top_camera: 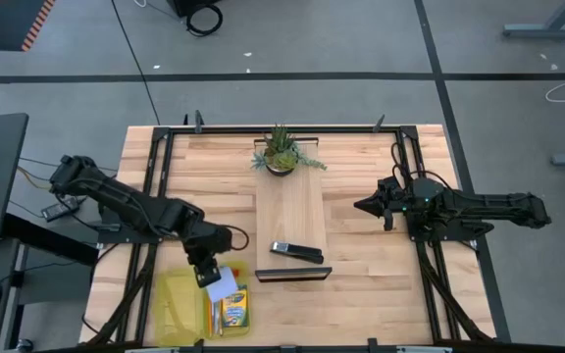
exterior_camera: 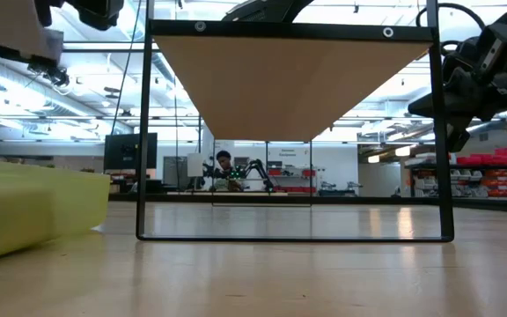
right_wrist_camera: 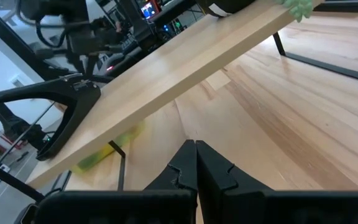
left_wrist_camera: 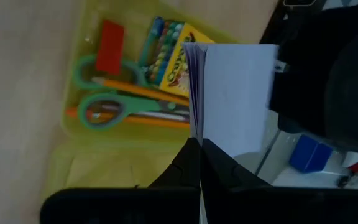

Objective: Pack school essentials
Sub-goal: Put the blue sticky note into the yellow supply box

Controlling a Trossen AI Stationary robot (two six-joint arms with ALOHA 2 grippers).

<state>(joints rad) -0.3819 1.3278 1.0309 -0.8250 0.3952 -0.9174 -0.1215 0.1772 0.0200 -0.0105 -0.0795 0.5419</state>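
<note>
**Left tool holding note pad over the yellow tray; right tool idle**

- Left tool [top_camera: 207, 274] sits at about 7 o'clock from the tabletop [top_camera: 361, 265] centre, right at the tray's inner top corner. Fingers [left_wrist_camera: 185, 165] pinched tight on the note pad [left_wrist_camera: 235, 99]; pad is held edge-on, its pages fanning slightly, lifted above the tray contents.
- In the high view the note pad [top_camera: 223, 285] shows as a pale square just beside the tool tip, overlapping the crayon box [top_camera: 233, 312].
- Yellow tray [top_camera: 173, 304] at 7 o'clock near the front edge of the tabletop. Inside it, per left wrist view: crayon box [left_wrist_camera: 169, 53], red eraser [left_wrist_camera: 110, 45], green-handled scissors [left_wrist_camera: 101, 106], pencil [left_wrist_camera: 142, 90] lying across the scissor handles, orange pen [left_wrist_camera: 135, 118] along the tray wall next to the scissors. All lie flat and close together.
- Right tool [top_camera: 371, 206] at about 3 o'clock, clear of the tabletop surface, pointing toward centre. Fingers closed together with nothing between them (right wrist view [right_wrist_camera: 194, 158]).
- Raised wooden shelf [top_camera: 290, 221] on a black frame at centre. Potted plant [top_camera: 282, 152] at its 12 o'clock end; black stapler [top_camera: 296, 252] at its 6 o'clock end.
- Low view: the tray wall [exterior_camera: 33, 207] at the 9 o'clock side, shelf frame [exterior_camera: 293, 236] in the middle, right arm high at 2 o'clock. A person shows far back in the room, too small to tell more.
</note>
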